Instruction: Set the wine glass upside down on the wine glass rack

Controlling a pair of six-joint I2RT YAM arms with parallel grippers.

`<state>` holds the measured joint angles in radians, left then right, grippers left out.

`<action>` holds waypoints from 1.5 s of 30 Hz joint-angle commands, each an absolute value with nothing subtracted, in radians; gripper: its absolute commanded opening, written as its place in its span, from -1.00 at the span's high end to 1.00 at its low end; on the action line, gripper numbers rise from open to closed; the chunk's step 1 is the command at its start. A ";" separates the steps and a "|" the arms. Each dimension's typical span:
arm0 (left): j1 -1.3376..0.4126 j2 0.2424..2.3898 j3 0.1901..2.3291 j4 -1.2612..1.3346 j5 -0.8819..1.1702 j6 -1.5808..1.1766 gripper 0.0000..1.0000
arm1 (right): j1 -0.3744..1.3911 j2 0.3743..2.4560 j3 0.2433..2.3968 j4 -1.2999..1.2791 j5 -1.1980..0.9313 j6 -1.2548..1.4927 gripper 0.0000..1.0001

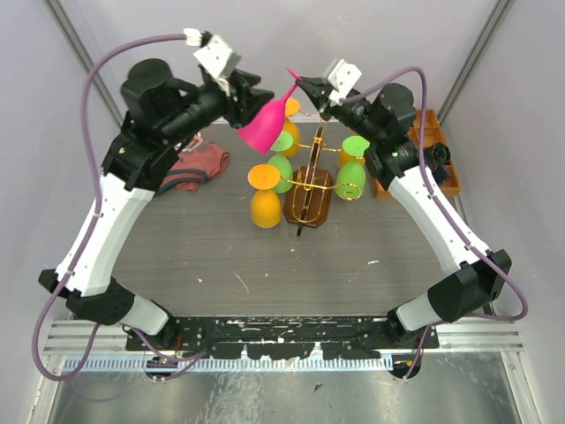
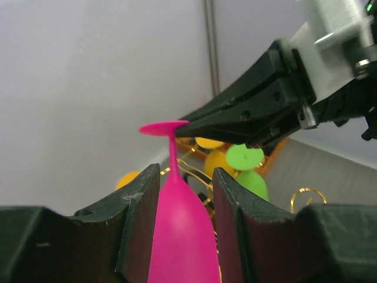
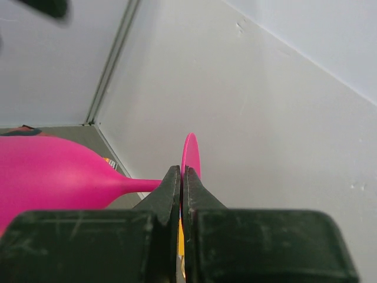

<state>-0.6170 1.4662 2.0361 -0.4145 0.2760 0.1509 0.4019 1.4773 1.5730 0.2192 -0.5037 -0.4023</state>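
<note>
Pink against the grey walls, seen from above: the wine glass (image 1: 265, 126) is held up in the air between both arms, near the wine glass rack (image 1: 309, 203) on the counter (image 1: 221, 256) but not on it. This is probably a handover, so it can be turned bowl-down.

Left wrist: the left fingers (image 2: 144, 194) stand either side of the bowl. I cannot tell whether they press it. The right fingers (image 2: 224, 118) nip the rim of the foot (image 2: 164, 127).

Right wrist: the right fingers (image 3: 172, 183) are clenched on the foot's edge, likely steadying the glass while the other arm takes the bowl
</note>
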 commanded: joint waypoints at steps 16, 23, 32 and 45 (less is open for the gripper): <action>-0.609 1.519 2.005 -0.617 0.352 0.128 0.12 | 0.559 1.401 1.527 0.345 -0.568 -0.557 0.99; -0.609 1.522 2.003 -0.662 0.278 0.159 0.16 | 0.576 1.375 1.516 0.356 -0.539 -0.566 0.99; -0.609 1.529 1.990 -0.663 0.259 0.178 0.46 | 0.595 1.356 1.515 0.358 -0.519 -0.574 0.99; -0.609 1.523 1.965 -0.663 0.248 0.196 1.00 | 0.609 1.340 1.513 0.374 -0.515 -0.556 0.99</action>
<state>-0.6163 1.5326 1.9869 -0.6498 0.2897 0.1761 0.5980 1.4178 1.4944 0.2760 -0.5171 -0.5701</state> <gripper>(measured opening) 0.027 0.041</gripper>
